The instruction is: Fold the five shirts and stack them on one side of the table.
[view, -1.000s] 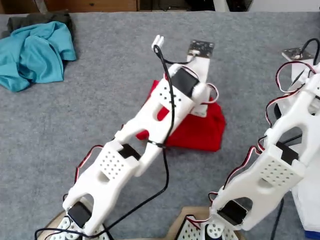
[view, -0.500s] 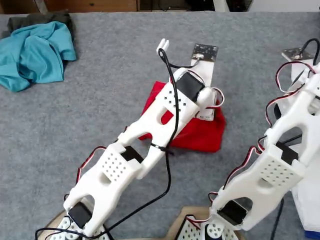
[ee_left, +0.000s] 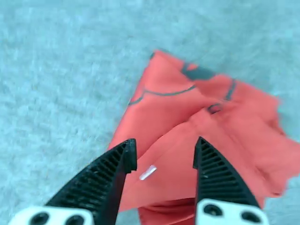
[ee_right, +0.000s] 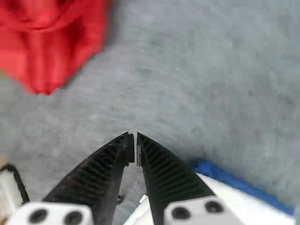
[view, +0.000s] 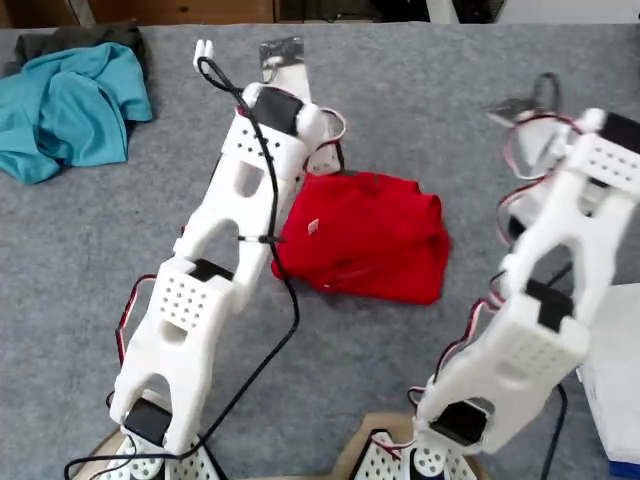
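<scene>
A loosely folded red shirt lies in the middle of the grey table. My left arm stretches over the table just left of it. In the left wrist view my left gripper hangs open above the red shirt, holding nothing. A crumpled teal shirt lies at the back left, partly over a dark grey one. My right arm stands raised at the right. My right gripper is shut and empty over bare table, with the red shirt farther off.
A white thing with a blue edge lies at the table's right front, also seen close to the right gripper as a white thing. The grey table surface is bare in front of the red shirt and between it and the teal shirt.
My left arm has swung back and to the left, leaving the red shirt uncovered. The right arm has shifted slightly left.
</scene>
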Robot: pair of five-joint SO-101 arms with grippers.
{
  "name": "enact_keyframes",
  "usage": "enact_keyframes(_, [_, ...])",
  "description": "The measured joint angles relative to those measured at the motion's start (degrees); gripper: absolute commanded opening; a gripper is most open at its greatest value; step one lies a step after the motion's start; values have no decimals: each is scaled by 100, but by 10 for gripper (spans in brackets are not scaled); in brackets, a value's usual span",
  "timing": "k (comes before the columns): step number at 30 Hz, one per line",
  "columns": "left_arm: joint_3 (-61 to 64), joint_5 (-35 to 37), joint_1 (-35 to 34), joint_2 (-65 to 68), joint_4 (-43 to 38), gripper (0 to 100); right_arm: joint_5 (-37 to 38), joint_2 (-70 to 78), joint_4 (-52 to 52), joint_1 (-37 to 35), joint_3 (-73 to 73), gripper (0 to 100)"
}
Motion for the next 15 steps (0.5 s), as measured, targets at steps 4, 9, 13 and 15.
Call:
enact_keyframes(4, [607,26,-97,9,0,210,756,-1099,0,-651,1257,44])
enact_keyframes(9, [941,35,-721,9,0,211,1257,-2268,-149,-1705,2857,44])
enact_keyframes(13, [949,53,-949,9,0,211,1020,-2848,-703,-2145,3789,26])
enact_keyframes(15, [949,44,-897,9,0,211,782,-3112,-914,-2259,4062,10])
